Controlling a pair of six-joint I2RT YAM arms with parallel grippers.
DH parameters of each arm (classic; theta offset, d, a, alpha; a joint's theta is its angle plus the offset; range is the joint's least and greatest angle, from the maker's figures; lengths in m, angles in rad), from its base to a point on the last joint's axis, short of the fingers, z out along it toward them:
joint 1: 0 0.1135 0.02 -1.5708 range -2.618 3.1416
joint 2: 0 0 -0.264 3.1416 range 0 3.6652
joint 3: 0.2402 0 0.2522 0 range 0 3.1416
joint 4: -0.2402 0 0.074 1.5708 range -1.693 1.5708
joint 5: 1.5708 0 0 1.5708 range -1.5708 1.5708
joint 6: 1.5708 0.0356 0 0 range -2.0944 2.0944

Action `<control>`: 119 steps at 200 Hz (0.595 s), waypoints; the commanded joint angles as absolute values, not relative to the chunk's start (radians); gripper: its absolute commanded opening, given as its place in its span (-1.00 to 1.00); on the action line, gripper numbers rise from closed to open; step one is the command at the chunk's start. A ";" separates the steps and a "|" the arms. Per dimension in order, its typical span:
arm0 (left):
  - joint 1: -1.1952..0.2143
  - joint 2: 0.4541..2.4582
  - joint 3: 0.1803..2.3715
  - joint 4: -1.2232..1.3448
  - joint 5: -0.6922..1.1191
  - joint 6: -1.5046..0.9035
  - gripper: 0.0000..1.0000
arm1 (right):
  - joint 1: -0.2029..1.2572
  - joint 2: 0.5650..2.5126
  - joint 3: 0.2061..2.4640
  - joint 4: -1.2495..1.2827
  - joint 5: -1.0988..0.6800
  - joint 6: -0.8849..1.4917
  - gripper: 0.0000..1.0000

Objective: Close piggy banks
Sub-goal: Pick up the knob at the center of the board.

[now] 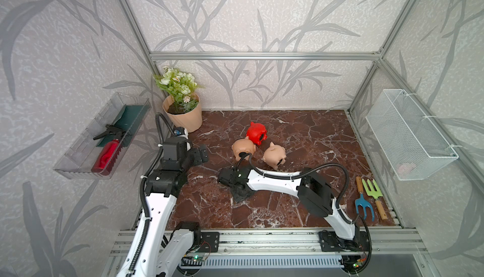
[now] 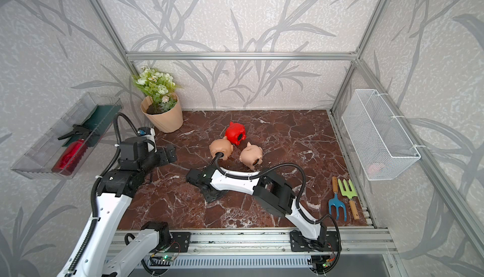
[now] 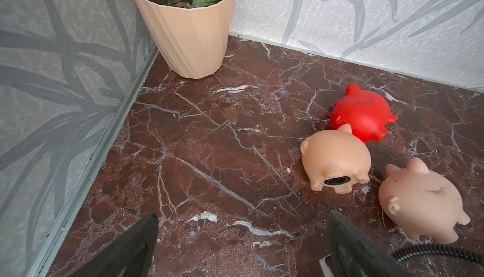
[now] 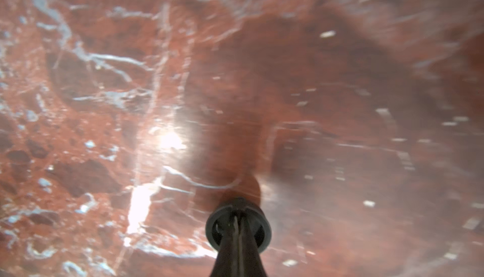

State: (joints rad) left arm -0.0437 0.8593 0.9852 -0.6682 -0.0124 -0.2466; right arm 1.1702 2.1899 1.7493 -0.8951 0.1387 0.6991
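Nearest: the right gripper (image 4: 237, 222) is pinching a small black plug (image 4: 209, 227) between fully closed fingertips, seemingly by its centre rib, and is hanging low over the marble table (image 4: 104, 92); that view is showing blur.
Other arm: the left gripper (image 3: 243, 214) is standing wide open, holding nothing, and is hovering over bare table, with the flowerpot (image 1: 183, 120) standing in the far corner on its side.
Whereabouts: the red piggy bank (image 1: 255, 131) is lying on its side mid-table, touching the first tan piggy bank (image 1: 242, 147); the second tan piggy bank (image 1: 272, 154) is lying just beside them, also tipped over.
Belly holes: the first tan one is showing a black oval (image 3: 336, 181) between its feet; plug or open hole, I cannot tell.
Handling: all three are probably behaving as light, hollow, slightly soft shells, smooth and rounded, so they are likely to roll or skid under a push.
Hold: gripping across the flanks is looking safest, leaving the belly hole facing outward; the plug is calling for a square, firm press.
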 commanded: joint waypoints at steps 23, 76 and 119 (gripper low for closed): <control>-0.040 0.907 0.982 -0.585 0.170 -0.277 0.99 | 1.087 1.912 1.574 -0.771 0.188 0.614 -1.00; -0.147 1.075 1.061 -0.533 0.291 -0.283 0.96 | 0.939 1.577 1.226 -0.454 0.205 0.508 -1.00; -0.315 1.294 1.226 -0.540 0.324 -0.236 0.95 | 0.764 1.354 0.921 -0.152 0.140 0.454 -1.00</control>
